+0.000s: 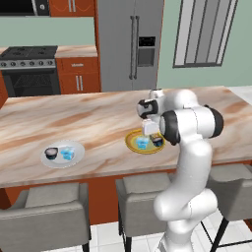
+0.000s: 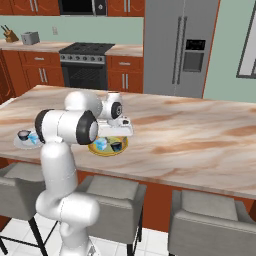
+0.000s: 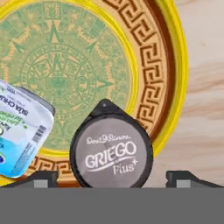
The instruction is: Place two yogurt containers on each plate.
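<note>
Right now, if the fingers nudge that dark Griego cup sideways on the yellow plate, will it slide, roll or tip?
Probably slide: the dark cup sits upright on the yellow plate, squat with a flat lid. It looks small, likely light, so it could bump the light blue cup alongside.

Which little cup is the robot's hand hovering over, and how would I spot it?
Find the long marble counter, then the yellow-rimmed plate near its front edge, under the white arm. Two small cups sit on it: yours is the dark cup lying between the hand's open fingertips. Its grey lid reads "Griego Plus", unlike the light blue cup beside it.
</note>
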Controlling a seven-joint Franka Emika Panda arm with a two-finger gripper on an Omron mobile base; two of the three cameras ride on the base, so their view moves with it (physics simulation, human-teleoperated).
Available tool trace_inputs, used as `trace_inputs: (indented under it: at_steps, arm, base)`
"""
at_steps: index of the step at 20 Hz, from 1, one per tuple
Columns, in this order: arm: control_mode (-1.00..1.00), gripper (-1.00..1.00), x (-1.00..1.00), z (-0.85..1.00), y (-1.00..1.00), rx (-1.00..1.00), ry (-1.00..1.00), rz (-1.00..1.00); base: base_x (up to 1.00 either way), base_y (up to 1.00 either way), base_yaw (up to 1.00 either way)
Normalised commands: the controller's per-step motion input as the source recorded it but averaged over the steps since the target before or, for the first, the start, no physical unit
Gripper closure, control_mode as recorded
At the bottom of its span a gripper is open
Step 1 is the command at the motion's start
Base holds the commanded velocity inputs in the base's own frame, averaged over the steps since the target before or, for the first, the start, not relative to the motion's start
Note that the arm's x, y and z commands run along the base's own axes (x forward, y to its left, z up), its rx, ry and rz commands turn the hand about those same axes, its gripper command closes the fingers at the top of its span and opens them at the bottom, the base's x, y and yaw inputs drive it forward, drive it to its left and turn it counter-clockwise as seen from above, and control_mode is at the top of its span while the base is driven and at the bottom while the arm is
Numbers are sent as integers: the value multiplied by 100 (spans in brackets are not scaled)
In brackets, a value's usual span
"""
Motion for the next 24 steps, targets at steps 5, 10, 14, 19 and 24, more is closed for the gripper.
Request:
trace_inputs:
  at_steps: [5,10,14,19,24]
  arm:
    - [-100,-100,-31,43,7,-10,-46,5]
    - [-100,-100,-39,41,9,-12,-53,3]
    - [-100,-100,-49,51,4,-5,-28,0]
    - [-100,-100,-39,76,4,-1,-5,0]
    - [-100,-100,-28,92,6,0,0,0]
  base:
    - [0,0,0]
    - [0,0,0]
    - [0,0,0]
    - [0,0,0]
    - [0,0,0]
